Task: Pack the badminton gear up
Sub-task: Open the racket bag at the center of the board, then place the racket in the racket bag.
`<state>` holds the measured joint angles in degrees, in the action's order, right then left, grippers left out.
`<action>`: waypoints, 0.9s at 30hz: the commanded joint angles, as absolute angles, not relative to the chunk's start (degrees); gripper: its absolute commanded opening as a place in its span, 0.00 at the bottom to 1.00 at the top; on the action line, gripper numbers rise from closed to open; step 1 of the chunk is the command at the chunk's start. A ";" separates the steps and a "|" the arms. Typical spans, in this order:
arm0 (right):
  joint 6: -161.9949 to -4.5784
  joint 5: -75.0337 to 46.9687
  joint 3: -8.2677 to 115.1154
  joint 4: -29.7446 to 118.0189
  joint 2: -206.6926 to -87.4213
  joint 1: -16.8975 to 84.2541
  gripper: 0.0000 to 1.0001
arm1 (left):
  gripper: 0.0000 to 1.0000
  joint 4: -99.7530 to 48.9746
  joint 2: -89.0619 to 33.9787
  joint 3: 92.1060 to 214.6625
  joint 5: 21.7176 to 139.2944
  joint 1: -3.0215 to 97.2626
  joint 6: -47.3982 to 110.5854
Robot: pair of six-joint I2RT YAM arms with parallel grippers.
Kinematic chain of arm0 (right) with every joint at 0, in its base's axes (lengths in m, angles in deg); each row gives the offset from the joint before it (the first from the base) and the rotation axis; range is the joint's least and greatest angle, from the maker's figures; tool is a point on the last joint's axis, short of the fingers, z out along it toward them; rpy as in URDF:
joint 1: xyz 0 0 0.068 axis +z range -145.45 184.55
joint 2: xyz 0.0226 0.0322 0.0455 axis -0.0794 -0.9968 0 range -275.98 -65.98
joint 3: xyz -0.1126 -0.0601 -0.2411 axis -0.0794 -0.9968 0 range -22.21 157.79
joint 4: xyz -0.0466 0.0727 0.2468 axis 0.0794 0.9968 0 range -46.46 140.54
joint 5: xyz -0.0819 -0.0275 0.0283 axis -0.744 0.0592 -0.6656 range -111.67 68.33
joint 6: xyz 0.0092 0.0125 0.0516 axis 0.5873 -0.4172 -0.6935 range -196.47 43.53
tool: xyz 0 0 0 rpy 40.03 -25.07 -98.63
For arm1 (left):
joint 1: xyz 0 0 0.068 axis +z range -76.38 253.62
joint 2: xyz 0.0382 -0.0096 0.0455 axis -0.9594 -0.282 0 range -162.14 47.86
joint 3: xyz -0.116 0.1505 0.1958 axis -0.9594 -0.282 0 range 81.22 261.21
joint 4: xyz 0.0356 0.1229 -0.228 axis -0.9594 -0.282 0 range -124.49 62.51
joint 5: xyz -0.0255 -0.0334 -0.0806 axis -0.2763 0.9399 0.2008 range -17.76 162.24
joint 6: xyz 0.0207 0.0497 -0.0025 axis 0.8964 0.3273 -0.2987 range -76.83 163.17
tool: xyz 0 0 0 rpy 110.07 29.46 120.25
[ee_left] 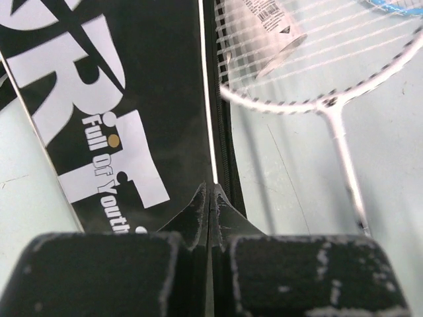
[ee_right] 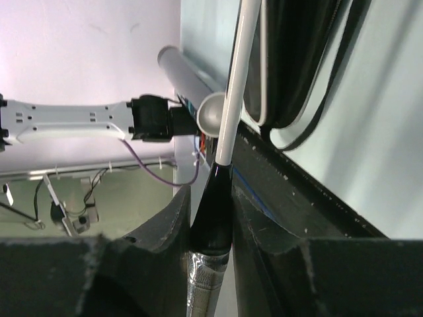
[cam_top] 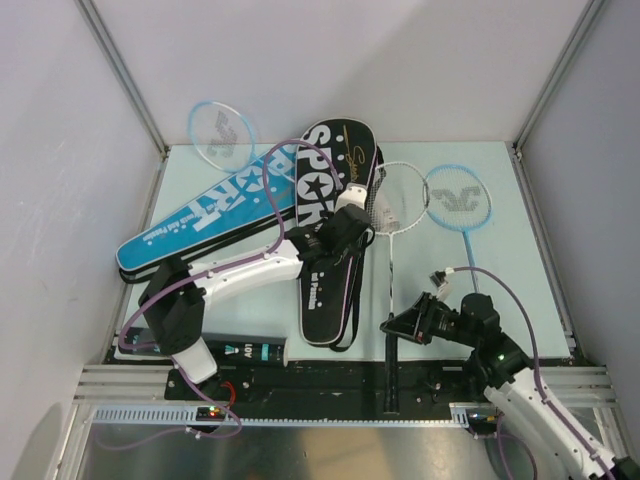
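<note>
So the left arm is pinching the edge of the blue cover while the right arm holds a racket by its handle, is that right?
Not quite. The left gripper is shut on the edge of the black cover, not the blue one, as the left wrist view shows. The rest holds: the right gripper holds the white racket by its handle.

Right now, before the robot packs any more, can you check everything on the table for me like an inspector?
Surface: pale green table, crowded with gear.
Job's things: blue cover; black cover; white racket; back light-blue racket; right light-blue racket; tube at the near edge.
Clutter: white barcoded item under the white racket's head.
Grippers: left gripper shut, tips at the black cover's edge; right gripper shut on the white racket's handle.
Cables: purple cables loop along both arms.
Surroundings: white walls, metal frame posts.
</note>
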<state>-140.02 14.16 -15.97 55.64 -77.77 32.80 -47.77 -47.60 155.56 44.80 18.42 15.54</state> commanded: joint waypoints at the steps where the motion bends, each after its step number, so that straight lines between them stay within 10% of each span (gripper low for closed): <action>1: -142.51 13.17 -16.63 39.76 -82.88 38.80 0.00 | 0.00 -45.61 -44.40 155.54 44.86 18.76 14.28; 9: -142.59 14.65 -16.16 23.00 -98.65 43.50 0.00 | 0.00 -45.94 -44.68 155.17 45.64 18.73 16.92; 18: -138.77 13.62 -16.07 21.15 -101.79 43.23 0.00 | 0.52 -46.92 -43.58 148.35 46.70 18.33 14.92; 27: -137.83 13.79 -16.08 20.91 -103.53 43.30 0.00 | 0.64 -47.00 -50.01 148.25 43.69 16.33 14.19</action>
